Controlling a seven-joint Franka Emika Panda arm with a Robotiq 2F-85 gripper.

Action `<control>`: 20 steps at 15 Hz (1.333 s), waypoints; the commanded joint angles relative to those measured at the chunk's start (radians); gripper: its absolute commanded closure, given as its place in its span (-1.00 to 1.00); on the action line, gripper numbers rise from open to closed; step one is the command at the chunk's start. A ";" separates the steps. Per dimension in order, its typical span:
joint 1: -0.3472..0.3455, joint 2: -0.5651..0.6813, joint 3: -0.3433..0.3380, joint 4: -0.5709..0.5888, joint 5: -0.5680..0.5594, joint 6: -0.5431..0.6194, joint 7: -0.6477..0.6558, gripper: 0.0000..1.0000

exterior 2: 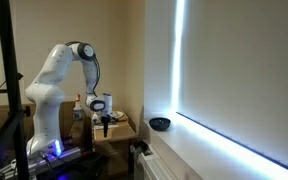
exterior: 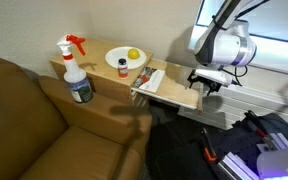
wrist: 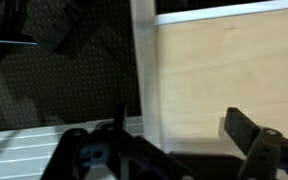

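Gripper (exterior: 206, 86): hanging with jaws spread wide, holding nothing, just over the worktop (exterior: 179, 95) edge.
White leaflet (exterior: 154, 80): lying on the worktop near the gripper, on its sofa (exterior: 24, 110) side.
Plate (exterior: 114, 60): sitting beyond the leaflet, carrying a yellow fruit (exterior: 133, 54).
Spray bottle (exterior: 75, 70): standing farthest from the gripper.

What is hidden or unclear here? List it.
Yellow thing on the plate: too small in an exterior view to name.
Bowl: too small and dark in an exterior view to see inside.
Gripper: cut off by the wrist view's bottom edge, dark and blurred.
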 commanded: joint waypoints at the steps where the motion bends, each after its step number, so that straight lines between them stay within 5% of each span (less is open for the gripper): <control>1: -0.187 -0.253 0.261 -0.114 0.123 -0.005 -0.133 -1.00; 4: -0.280 -0.415 0.489 -0.058 0.393 -0.174 -0.288 -1.00; 7: -0.200 -0.476 0.536 0.032 0.659 -0.286 -0.442 -1.00; 8: -0.214 -0.444 0.514 0.000 0.546 -0.228 -0.348 -1.00; 9: -0.198 -0.469 0.532 0.017 0.604 -0.252 -0.381 -1.00; 10: -0.041 -0.482 0.393 0.024 0.610 -0.256 -0.378 -1.00; 12: -0.036 -0.455 0.366 0.013 0.510 -0.246 -0.295 -1.00; 13: -0.127 -0.434 0.426 0.057 0.570 -0.335 -0.386 -1.00; 15: -0.117 -0.409 0.375 0.131 0.696 -0.463 -0.515 -1.00; 16: -0.019 -0.392 0.256 0.166 0.720 -0.510 -0.540 -1.00; 20: 0.042 -0.312 0.175 0.324 0.801 -0.725 -0.517 -1.00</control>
